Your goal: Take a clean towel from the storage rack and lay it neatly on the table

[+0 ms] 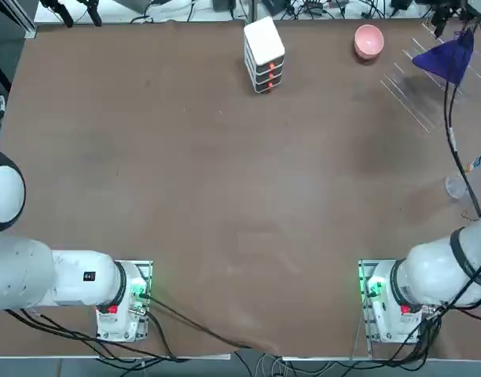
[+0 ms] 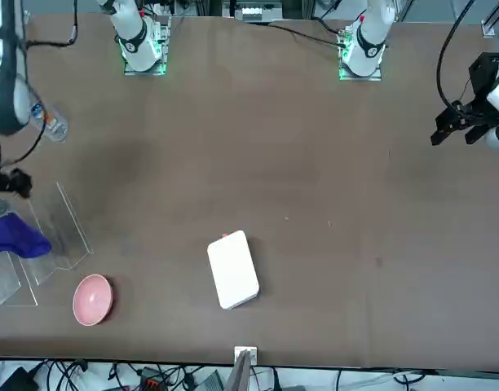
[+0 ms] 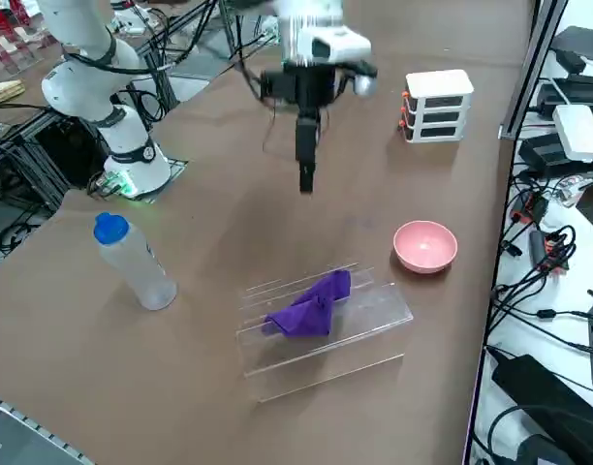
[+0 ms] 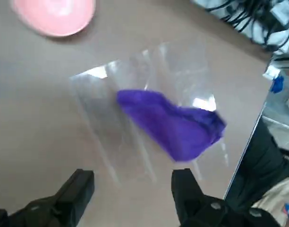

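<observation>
The towel (image 4: 175, 125) lies bunched across the upper edges of the rack (image 3: 374, 315), off the table (image 3: 219, 203), part of it sagging between the clear panels and a loose point hanging to one side. The right gripper (image 4: 132, 177) hangs above the table near the rack, its two fingers spread wide with nothing between them; neither touches the cloth.

The towel looks thin, soft and light. Its weight should hardly matter, and nothing about it seems fragile, but it will have no stiffness of its own: wherever it is pinched, the rest will droop and swing. Smooth, slick fingers might let a single thin layer slide out, so a bite on a gathered fold is likely safer than a nip at the very tip.

The raised fold over the middle of the rack seems the best place to take hold, with one finger coming down on each side of it. The grip should be shallow, since the hard, see-through panels stand just under the cloth and could be caught along with it or knocked. The rack itself looks light enough to shift if the towel drags, so a straight lift until the hanging point is free suits it better than a sideways pull. A middle hold would probably bring the towel down in a heap; laying it neatly may then call for a second hold near a corner, to draw it flat.
</observation>
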Robot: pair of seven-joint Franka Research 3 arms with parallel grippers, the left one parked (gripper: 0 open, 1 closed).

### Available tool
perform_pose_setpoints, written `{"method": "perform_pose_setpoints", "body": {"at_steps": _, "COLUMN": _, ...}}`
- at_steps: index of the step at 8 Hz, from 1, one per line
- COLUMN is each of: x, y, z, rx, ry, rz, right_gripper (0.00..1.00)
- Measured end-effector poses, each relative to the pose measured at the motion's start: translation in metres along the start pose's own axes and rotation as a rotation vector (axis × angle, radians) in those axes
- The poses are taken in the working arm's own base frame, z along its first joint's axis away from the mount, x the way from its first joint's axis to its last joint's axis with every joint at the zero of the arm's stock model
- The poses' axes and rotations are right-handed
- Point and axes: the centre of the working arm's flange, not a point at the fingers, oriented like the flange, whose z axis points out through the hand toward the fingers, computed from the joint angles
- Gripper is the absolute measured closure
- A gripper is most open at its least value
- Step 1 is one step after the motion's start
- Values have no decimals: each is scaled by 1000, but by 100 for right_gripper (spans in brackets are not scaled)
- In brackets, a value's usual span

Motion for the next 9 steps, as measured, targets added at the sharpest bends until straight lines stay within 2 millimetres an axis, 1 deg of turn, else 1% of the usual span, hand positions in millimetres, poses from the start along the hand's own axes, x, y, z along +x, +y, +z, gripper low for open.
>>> {"method": "perform_pose_setpoints", "body": {"at_steps": 2, "x": -5, "y": 40, "z": 48, "rx": -57, "ry": 74, "rz": 32, "right_gripper": 1}}
{"method": "perform_pose_setpoints", "body": {"at_steps": 4, "x": -17, "y": 65, "z": 88, "rx": -97, "ry": 84, "rz": 42, "right_gripper": 1}}
{"method": "perform_pose_setpoints", "body": {"at_steps": 6, "x": -21, "y": 77, "z": 121, "rx": -126, "ry": 125, "rz": 36, "right_gripper": 1}}
{"method": "perform_pose_setpoints", "body": {"at_steps": 7, "x": -22, "y": 79, "z": 133, "rx": -146, "ry": 129, "rz": 18, "right_gripper": 1}}
{"method": "perform_pose_setpoints", "body": {"at_steps": 9, "x": -28, "y": 84, "z": 143, "rx": -157, "ry": 128, "rz": 14, "right_gripper": 1}}
